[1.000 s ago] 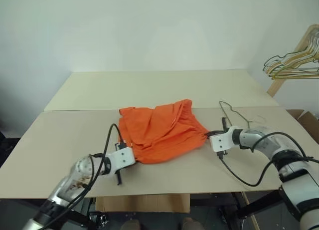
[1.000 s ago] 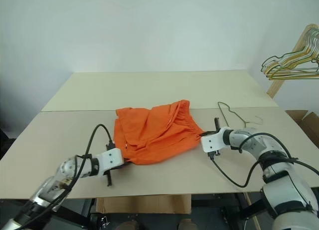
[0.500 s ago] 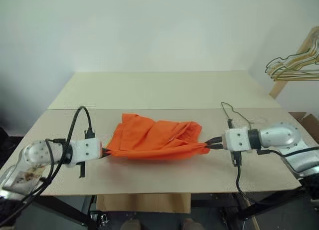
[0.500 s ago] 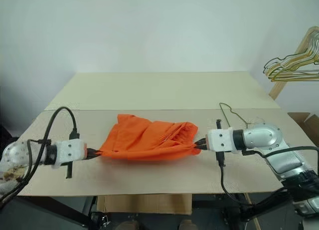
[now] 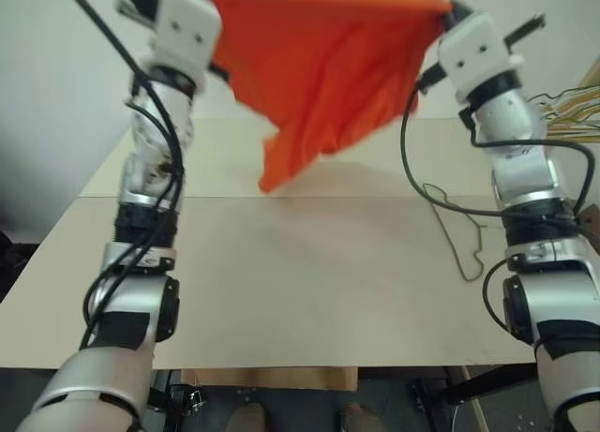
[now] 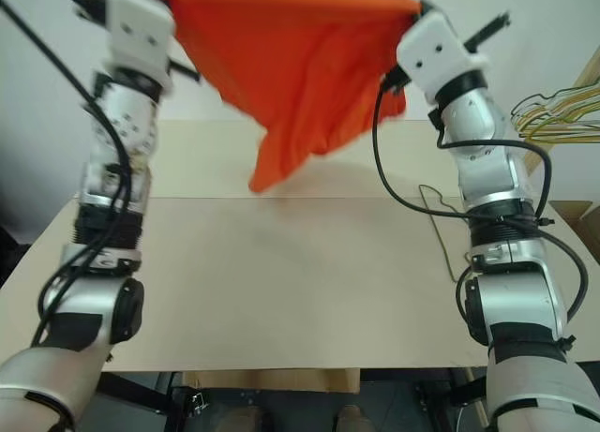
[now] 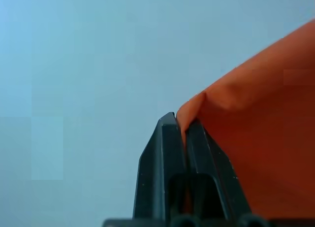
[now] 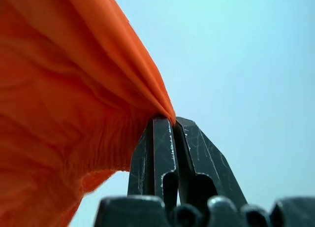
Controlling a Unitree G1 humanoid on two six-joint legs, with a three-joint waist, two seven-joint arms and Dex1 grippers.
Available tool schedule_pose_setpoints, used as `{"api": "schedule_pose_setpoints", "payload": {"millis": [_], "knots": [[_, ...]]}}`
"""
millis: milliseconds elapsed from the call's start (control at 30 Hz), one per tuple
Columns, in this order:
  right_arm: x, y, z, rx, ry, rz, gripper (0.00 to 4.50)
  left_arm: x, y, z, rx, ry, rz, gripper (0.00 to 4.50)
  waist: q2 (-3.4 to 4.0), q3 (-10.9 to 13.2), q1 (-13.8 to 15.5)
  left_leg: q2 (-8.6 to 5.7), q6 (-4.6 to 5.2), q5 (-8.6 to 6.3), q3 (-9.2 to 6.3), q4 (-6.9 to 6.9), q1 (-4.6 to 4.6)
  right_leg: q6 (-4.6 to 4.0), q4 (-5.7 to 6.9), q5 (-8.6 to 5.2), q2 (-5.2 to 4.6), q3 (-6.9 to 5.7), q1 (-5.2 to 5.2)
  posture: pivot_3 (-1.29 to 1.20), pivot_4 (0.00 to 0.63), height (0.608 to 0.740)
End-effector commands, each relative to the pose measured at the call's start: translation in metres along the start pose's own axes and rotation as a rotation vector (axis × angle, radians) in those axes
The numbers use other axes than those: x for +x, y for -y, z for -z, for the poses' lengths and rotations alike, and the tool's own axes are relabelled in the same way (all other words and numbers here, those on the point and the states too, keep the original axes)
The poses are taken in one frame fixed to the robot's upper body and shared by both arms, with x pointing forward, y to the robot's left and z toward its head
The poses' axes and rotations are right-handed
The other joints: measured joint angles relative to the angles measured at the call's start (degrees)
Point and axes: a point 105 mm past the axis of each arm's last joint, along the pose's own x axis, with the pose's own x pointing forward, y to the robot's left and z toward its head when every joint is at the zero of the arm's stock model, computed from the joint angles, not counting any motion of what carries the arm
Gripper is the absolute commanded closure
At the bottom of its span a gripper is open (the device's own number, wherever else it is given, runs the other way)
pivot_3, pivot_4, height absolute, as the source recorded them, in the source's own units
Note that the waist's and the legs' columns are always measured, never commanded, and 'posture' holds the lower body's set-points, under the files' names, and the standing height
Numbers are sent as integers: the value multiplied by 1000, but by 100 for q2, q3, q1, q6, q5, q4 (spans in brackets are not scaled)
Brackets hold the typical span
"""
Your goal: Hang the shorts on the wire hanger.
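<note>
Spanning the width of the scene, a flat, matte beige worktop of two boards joined at a seam lies bare beneath the raised arms. High above it, the bright orange fabric shorts hang stretched as a soft, creased sheet between both grippers, one loose corner drooping to a point over the far board. On the worktop's right side lies the thin dark wire hanger, triangular with a curved hook. The left gripper has smooth black fingers pinching a folded corner of the cloth; the right gripper has scuffed black fingers pinching a gathered edge.
</note>
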Motion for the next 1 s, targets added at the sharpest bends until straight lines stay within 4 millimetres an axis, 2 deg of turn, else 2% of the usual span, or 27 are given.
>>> {"api": "schedule_pose_setpoints", "payload": {"millis": [33,133,167,233,267,400,467,567,667,767,900,1000], "knots": [[-20,-9,9,9,-9,-64,4500,-28,-9,4,15,21,94,4450,-1,-13,-17,0,8,-5,4,-1,9,0,-6,0,-1,1,12,73,0,740],[-43,-35,12,-59,10,-198,4500,-59,2,18,-34,-53,177,4450,1,-12,4,6,56,-32,6,22,39,3,-33,0,6,-3,67,87,0,740],[-55,-49,18,-54,-15,-275,4500,-76,16,25,-81,-117,286,4450,0,-12,14,9,58,-33,6,31,43,4,-42,5,8,-7,76,94,0,740],[-80,-71,24,-19,-40,-404,4500,-110,35,29,-59,-141,454,4450,1,-12,16,9,61,-29,7,40,50,7,-48,18,9,-6,84,100,0,740],[-96,-85,30,-1,-69,-491,4500,-135,48,36,-84,-211,571,4450,0,-12,14,12,67,-23,7,40,58,5,-53,29,14,-6,92,98,0,740],[-155,-125,45,14,-141,-791,4500,-207,71,50,-119,-368,796,4450,2,-12,6,24,75,-18,15,35,121,-3,-50,31,22,-1,149,89,0,740],[-178,-138,52,0,-166,-898,4500,-238,77,60,-97,-453,887,4450,3,-12,-3,27,79,-21,20,27,166,-9,-56,22,23,-1,190,81,0,740],[-200,-144,47,42,-150,-1025,4500,-275,83,60,-102,-502,1049,4450,3,-12,-45,31,79,-21,22,27,171,-16,-52,17,27,0,189,77,0,740],[-217,-144,35,112,-117,-1155,4500,-298,82,59,-82,-533,1179,4450,3,-12,-46,33,80,-21,21,27,171,-17,-52,15,28,-1,190,70,0,740],[-223,-140,19,247,-113,-1222,4500,-305,75,58,-70,-553,1236,4450,3,-12,-47,33,83,-23,21,27,169,-16,-54,13,26,-1,191,62,0,740],[-252,-136,-1,381,-75,-1423,4500,-319,62,52,-64,-604,1390,4450,3,-11,-42,37,90,-28,24,27,172,-17,-54,10,26,-2,192,62,0,740],[-280,-146,8,273,-94,-1584,4500,-336,54,45,-78,-653,1526,4450,2,-12,-53,39,91,-29,32,27,179,-20,-53,1,24,-2,194,58,0,740]]}}
